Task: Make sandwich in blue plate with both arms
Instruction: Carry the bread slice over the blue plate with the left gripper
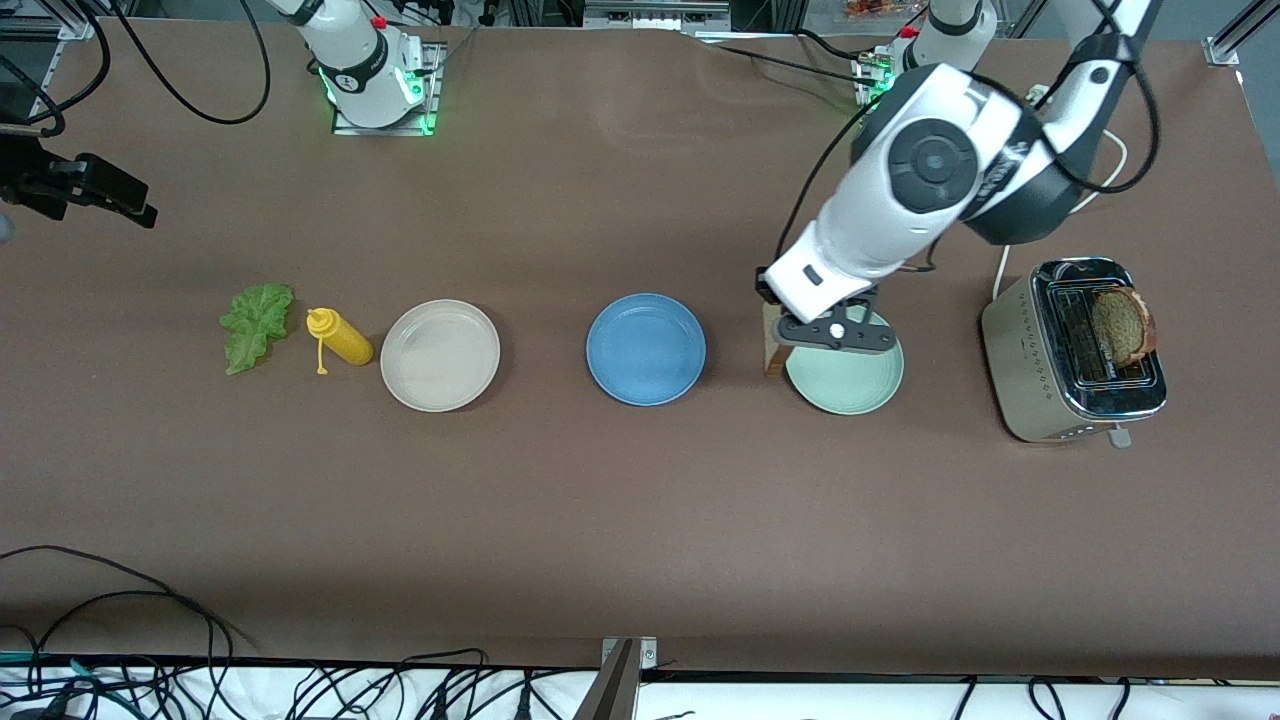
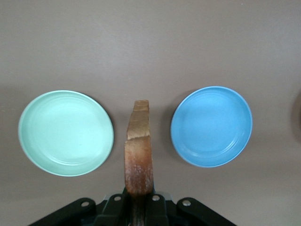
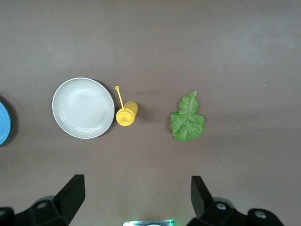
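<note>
A brown bread slice (image 2: 138, 150) hangs on edge in my left gripper (image 2: 138, 203), which is shut on it. In the front view this slice (image 1: 773, 345) and the left gripper (image 1: 792, 338) are over the table between the blue plate (image 1: 646, 349) and a pale green plate (image 1: 850, 385). The blue plate (image 2: 211, 126) holds nothing. Another bread slice (image 1: 1122, 325) stands in the toaster (image 1: 1040, 390). A green lettuce leaf (image 1: 255, 322) lies at the right arm's end of the table. My right gripper (image 3: 136, 197) is open and waits high above that end, at the left edge of the front view.
A yellow squeeze bottle (image 1: 340, 337) lies between the lettuce and a beige-white plate (image 1: 440, 355). The three plates sit in a row across the table's middle. Cables run along the table edge nearest the front camera.
</note>
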Tool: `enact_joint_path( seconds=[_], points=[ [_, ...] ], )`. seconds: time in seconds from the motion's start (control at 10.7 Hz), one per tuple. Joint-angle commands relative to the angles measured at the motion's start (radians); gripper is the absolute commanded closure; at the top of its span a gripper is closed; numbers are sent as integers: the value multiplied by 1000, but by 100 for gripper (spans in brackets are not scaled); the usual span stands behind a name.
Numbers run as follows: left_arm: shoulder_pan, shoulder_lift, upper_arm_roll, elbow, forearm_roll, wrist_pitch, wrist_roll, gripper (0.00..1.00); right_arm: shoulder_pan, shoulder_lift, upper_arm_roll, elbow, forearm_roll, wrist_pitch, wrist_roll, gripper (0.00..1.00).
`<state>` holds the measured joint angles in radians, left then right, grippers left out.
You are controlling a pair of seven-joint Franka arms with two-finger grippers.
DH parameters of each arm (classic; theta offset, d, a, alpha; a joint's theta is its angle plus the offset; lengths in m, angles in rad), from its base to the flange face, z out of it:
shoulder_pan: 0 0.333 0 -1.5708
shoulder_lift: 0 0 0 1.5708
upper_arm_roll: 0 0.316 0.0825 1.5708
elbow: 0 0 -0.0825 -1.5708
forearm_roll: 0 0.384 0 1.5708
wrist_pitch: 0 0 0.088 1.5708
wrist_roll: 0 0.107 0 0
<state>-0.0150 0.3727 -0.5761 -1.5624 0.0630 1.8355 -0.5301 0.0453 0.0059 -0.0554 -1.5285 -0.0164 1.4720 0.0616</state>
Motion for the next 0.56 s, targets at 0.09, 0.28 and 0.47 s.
enact_joint_path(
  seconds=[0.09,0.28,0.47],
  points=[
    [0,195,-177,123,173,49,-293,100,-1,19,0,18,-7,1,-3,0],
    [-26,233,-188,123,178,93,-346,100,1,32,0,18,-2,10,-3,0],
    [-58,274,-189,123,182,113,-370,100,1,35,0,16,0,5,-3,0]
  ],
)
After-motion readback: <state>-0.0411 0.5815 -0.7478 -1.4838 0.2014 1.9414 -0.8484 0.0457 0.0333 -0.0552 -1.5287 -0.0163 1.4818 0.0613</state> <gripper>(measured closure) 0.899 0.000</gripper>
